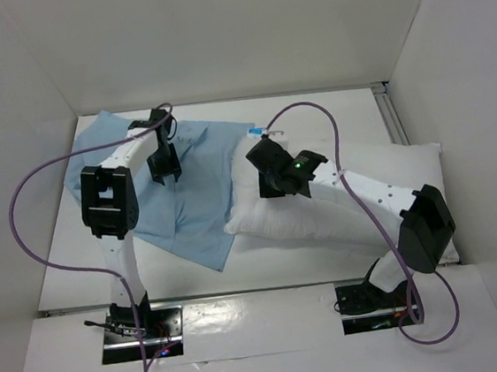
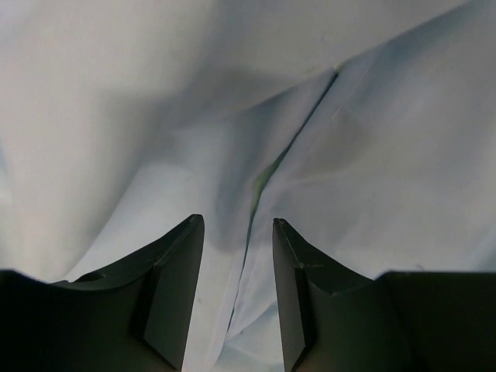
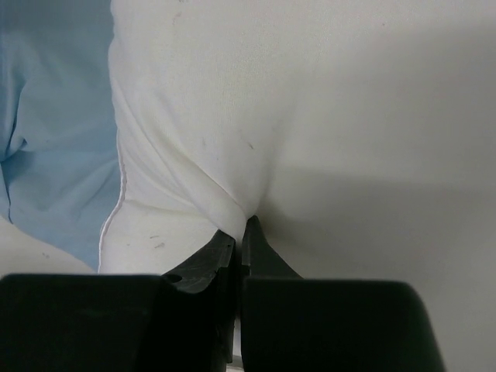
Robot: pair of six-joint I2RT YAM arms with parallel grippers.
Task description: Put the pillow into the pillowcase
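Two grippers work where pillow meets pillowcase. Right of centre in the top view, the right gripper [image 3: 240,232] is pinched closed on a tuck of the white pillow [image 1: 365,196] near its left end, and the fabric puckers at the pinch. That grip probably serves to drag the pillow leftward. The pillow lies across the right half of the table [image 1: 71,253], its left edge resting on the blue pillowcase [image 1: 200,211], which is spread at upper left. The left gripper [image 2: 236,225] hovers with jaws parted over a fold line in the cloth, holding nothing. It seems lined up to catch one layer and lift the mouth open.
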